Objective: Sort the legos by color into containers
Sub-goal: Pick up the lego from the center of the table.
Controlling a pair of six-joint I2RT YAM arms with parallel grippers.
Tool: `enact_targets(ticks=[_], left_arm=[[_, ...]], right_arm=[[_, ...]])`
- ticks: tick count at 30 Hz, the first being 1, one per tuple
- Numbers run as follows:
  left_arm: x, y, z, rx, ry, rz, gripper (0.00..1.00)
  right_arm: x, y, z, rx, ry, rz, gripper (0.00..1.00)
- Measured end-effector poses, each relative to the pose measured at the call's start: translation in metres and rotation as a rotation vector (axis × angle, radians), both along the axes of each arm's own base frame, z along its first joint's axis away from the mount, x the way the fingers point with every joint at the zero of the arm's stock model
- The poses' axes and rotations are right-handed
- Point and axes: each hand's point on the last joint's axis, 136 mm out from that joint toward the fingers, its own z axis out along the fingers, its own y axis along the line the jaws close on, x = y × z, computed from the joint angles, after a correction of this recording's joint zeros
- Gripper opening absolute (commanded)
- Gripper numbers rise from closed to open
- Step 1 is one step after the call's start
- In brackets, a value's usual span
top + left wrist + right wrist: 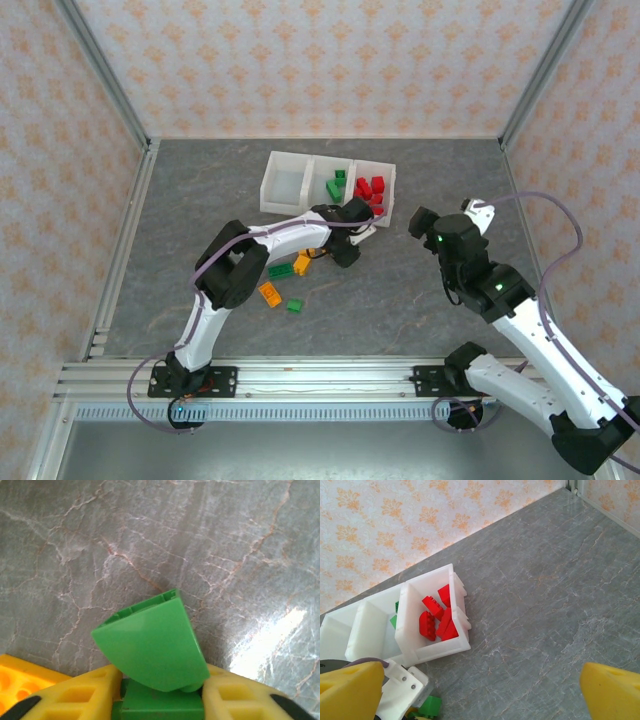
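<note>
Loose legos (272,293) lie on the desk (400,310) (orange and green); just beyond, the left hand (160,692) pinches a green brick (150,645). The right hand (480,690) gapes wide. Farther, the tray (283,185) holds red legos (370,188) in its right compartment.

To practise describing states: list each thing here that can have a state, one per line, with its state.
left gripper, shut on the green lego
right gripper, open, holding nothing
left compartment, empty
middle compartment, holds green legos
right compartment, holds red legos
loose legos, lying unsorted on the table
</note>
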Motion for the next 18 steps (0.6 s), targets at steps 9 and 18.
enact_targets(ticks=[9, 18], left_arm=[[0.001, -0.001, 0.015, -0.024, -0.021, 0.014, 0.22], [0.006, -0.003, 0.087, -0.156, -0.107, 0.060, 0.20]], right_arm=[[-0.001, -0.001, 0.001, 0.000, -0.005, -0.004, 1.00], [0.000, -0.001, 0.000, -0.001, -0.003, -0.003, 1.00]])
